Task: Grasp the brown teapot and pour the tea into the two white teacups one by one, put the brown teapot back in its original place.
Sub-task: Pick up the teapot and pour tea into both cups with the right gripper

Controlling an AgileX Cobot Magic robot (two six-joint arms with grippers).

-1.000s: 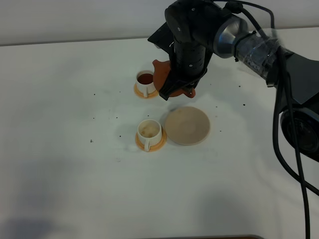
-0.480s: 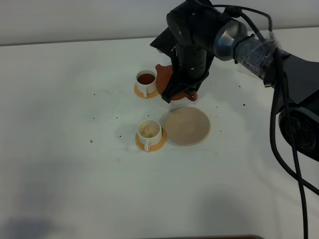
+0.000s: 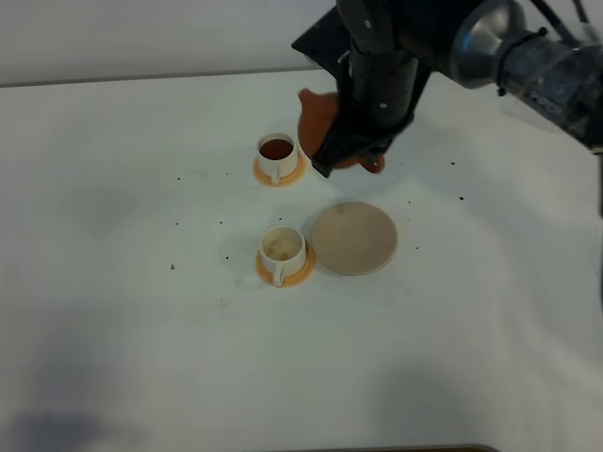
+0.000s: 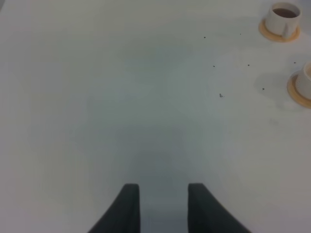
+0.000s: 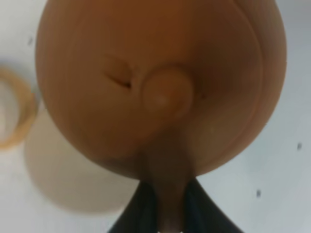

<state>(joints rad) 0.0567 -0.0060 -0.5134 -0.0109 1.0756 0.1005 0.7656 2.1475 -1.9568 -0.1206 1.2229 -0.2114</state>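
Two small white cylindrical teacups on round orange saucers: far teacup holds dark tea; near teacup looks pale inside, contents hard to make out. Round reddish-brown clay teapot is held above the white table, just beside the far teacup, mostly hidden behind the black right arm. Right gripper clamps its stubby handle, fingertips in view at the frame edge. Flat beige coaster disc lies beside the near teacup. Left gripper has its fingers spread apart above the table.

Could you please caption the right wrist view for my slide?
The right hand holds the brown teapot by its stubby handle.
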